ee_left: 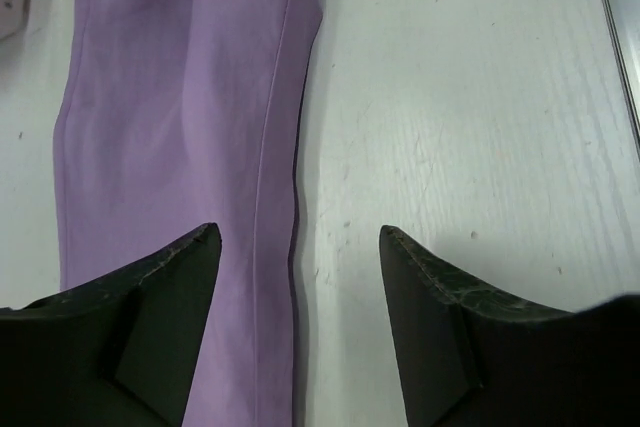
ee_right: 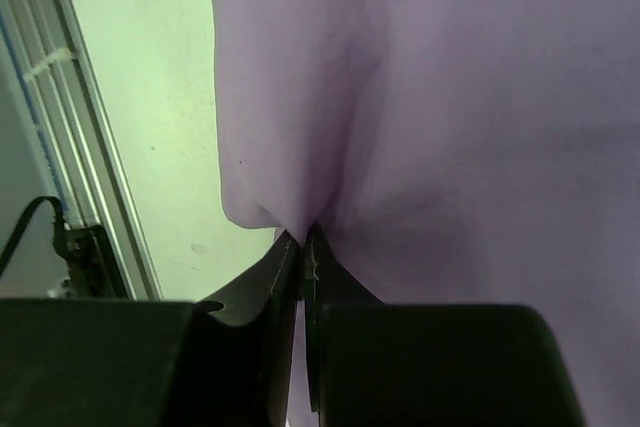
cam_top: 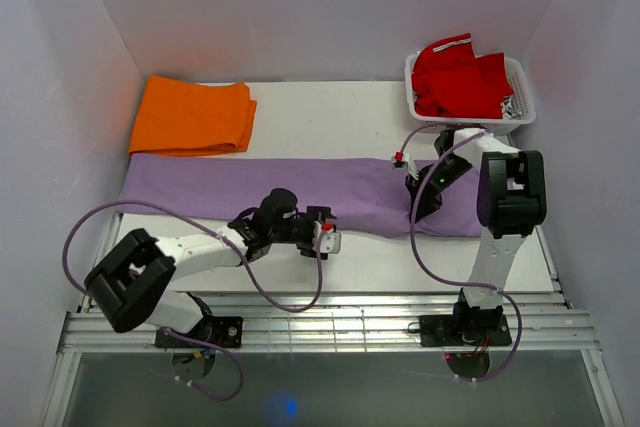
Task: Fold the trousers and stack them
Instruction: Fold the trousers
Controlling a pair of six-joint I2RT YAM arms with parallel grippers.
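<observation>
Left gripper (ee_left: 298,231) hovers with jaws apart, one finger over the trousers (ee_left: 170,127) and one over bare table (ee_left: 470,127). Right gripper (ee_right: 303,239) is pinched tight on the trousers' edge — they lie stretched flat across the table, beside an orange garment (cam_top: 195,115).

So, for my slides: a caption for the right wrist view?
Right claw shut on a pinched fold of the lilac trousers.
</observation>
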